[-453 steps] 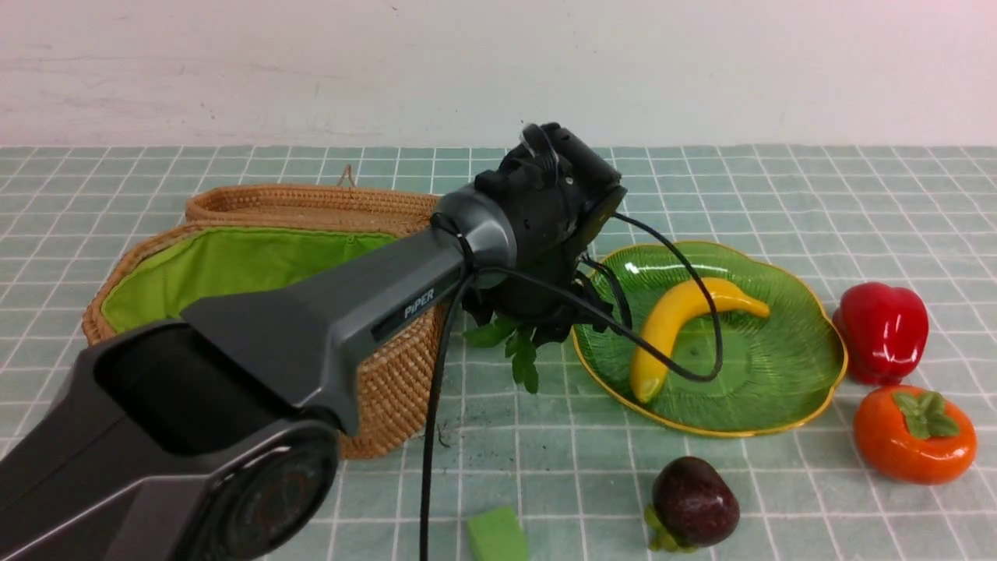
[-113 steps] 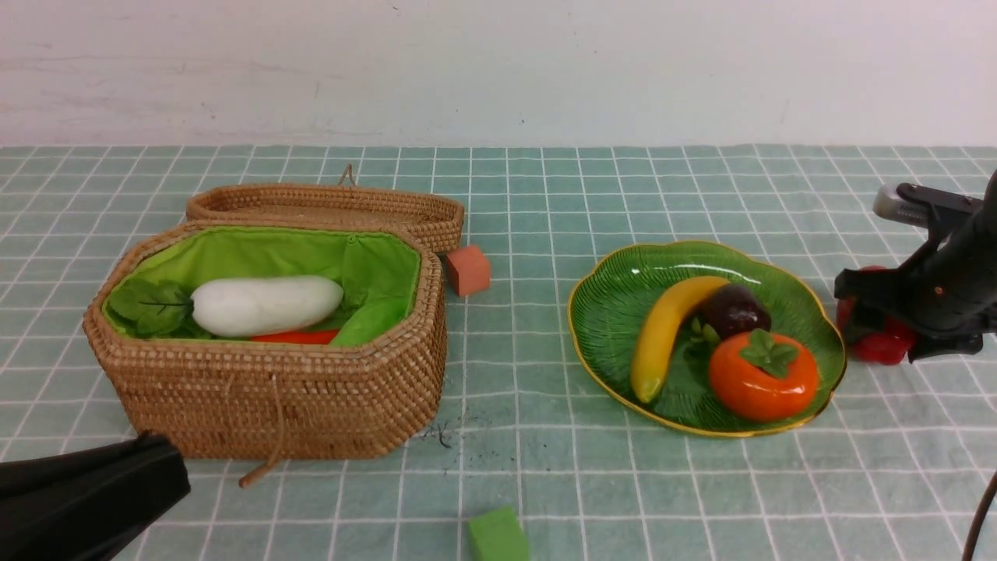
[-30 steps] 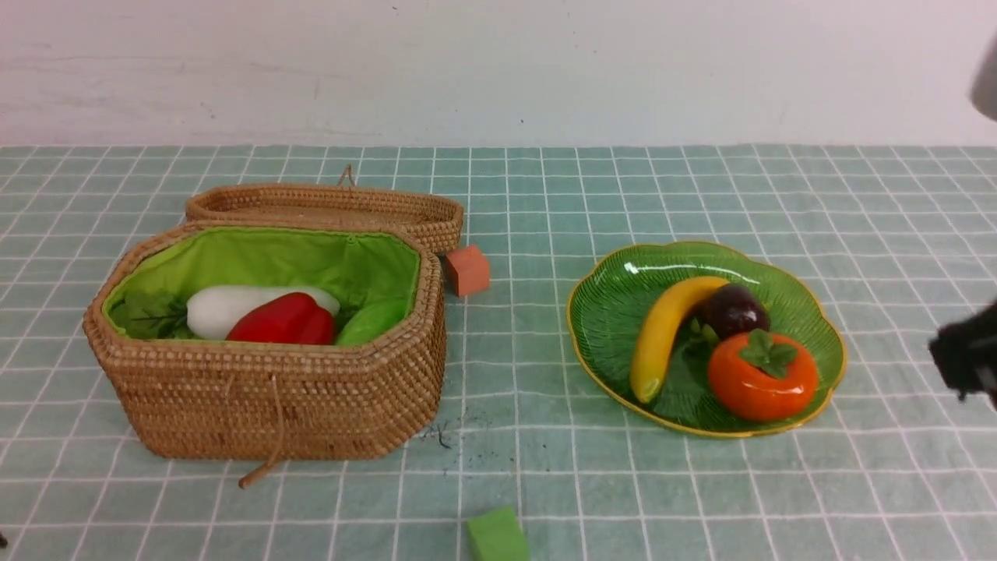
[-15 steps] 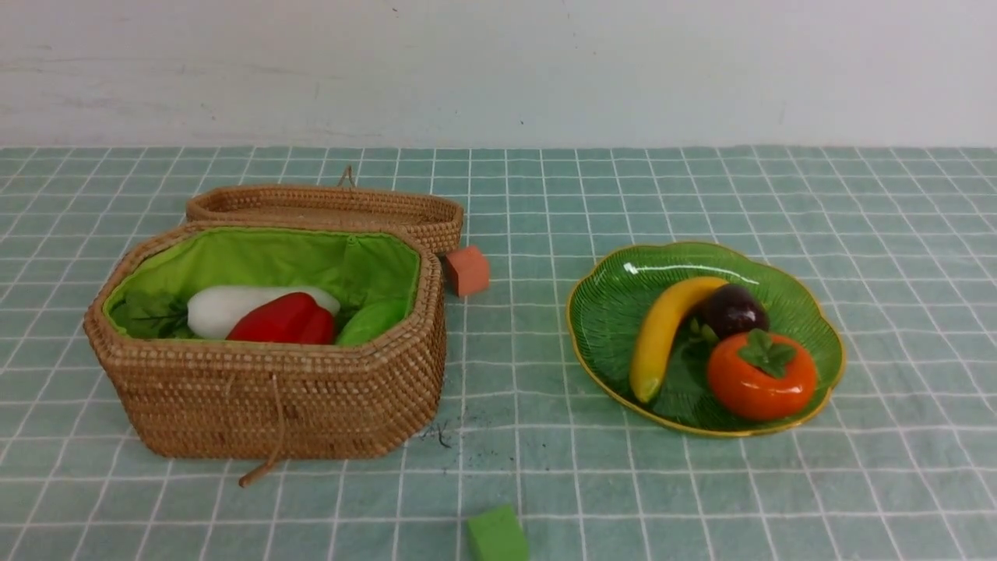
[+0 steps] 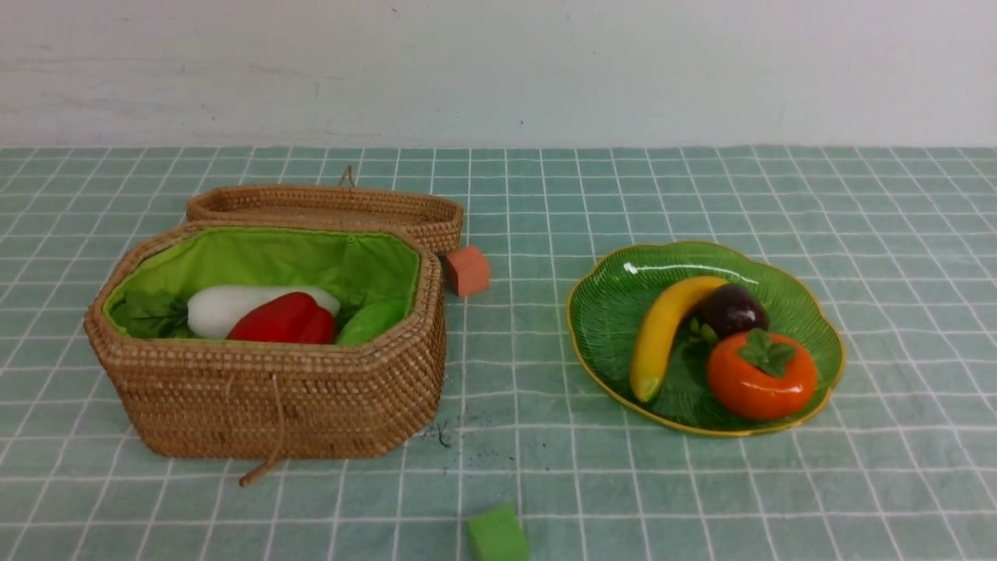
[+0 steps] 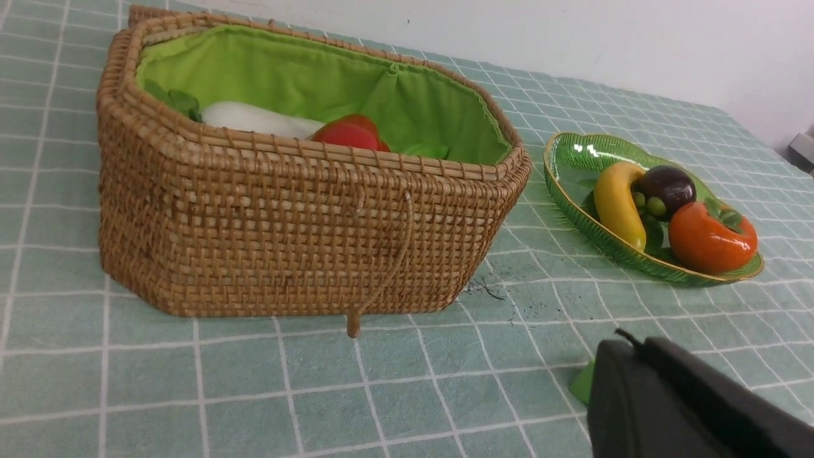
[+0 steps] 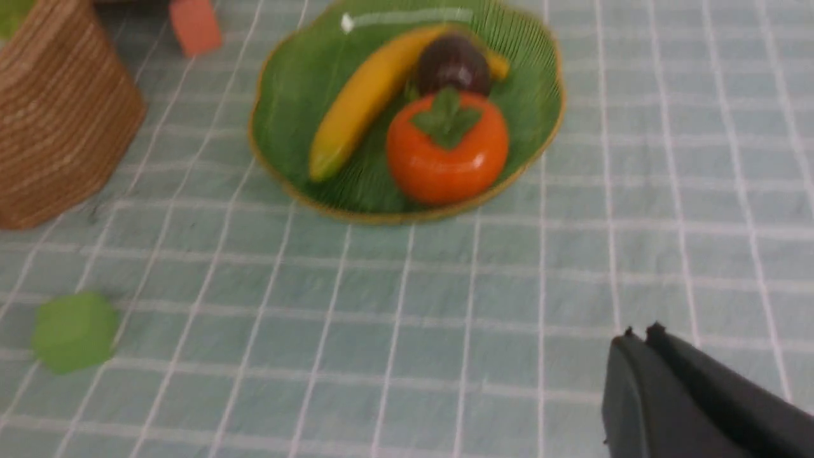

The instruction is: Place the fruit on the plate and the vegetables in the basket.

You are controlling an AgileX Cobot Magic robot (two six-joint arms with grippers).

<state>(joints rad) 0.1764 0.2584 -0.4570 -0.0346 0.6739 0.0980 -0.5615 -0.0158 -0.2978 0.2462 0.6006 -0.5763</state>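
The green leaf-shaped plate (image 5: pixel 810 327) at the right holds the yellow banana (image 5: pixel 662 331), the dark purple mangosteen (image 5: pixel 732 310) and the orange persimmon (image 5: pixel 759 374). The open wicker basket (image 5: pixel 273 397) at the left holds the white radish (image 5: pixel 214 308), the red bell pepper (image 5: pixel 284 321) and a light green gourd (image 5: pixel 374 321); the carrot is hidden. Neither arm shows in the front view. My left gripper (image 6: pixel 626 346) is shut and empty, near the table's front. In its own view my right gripper (image 7: pixel 639 336) is shut and empty, well short of the plate (image 7: pixel 280 95).
The basket's lid (image 5: pixel 327 206) lies open behind it. An orange-brown cube (image 5: pixel 467 269) sits beside the lid. A small green foam block (image 5: pixel 497 534) lies at the front edge, partly behind my left gripper in the left wrist view. A checked cloth (image 5: pixel 896 234) covers the table.
My right arm has withdrawn out of the front view at the right. The mangosteen and the persimmon have gone from the table onto the plate, and the red bell pepper into the basket.
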